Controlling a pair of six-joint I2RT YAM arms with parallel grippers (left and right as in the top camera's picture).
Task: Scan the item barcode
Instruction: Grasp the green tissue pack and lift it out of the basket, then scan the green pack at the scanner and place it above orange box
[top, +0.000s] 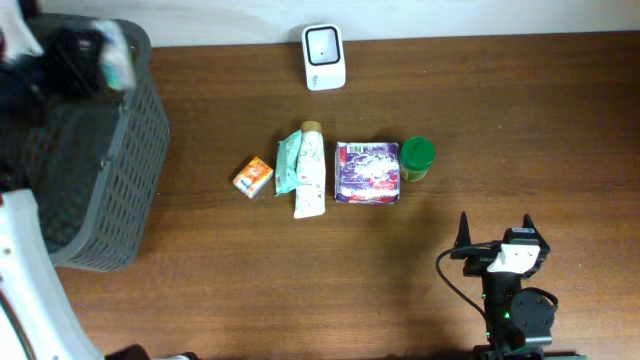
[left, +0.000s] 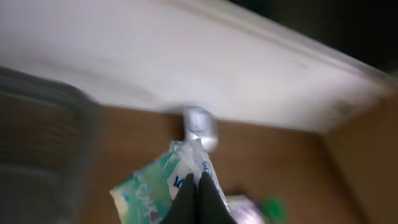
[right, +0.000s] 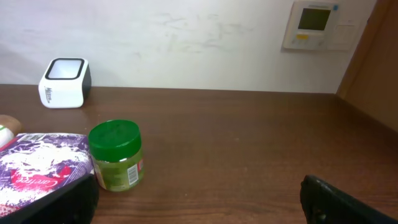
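From overhead the left gripper is a blur above the gray basket, well apart from the white scanner, while the right gripper stands spread wide and empty. Only the left wrist view shows its fingers pressed together on the edge of a green-and-white packet, with the scanner beyond. The right wrist view gives a sharp green jar beside a purple packet.
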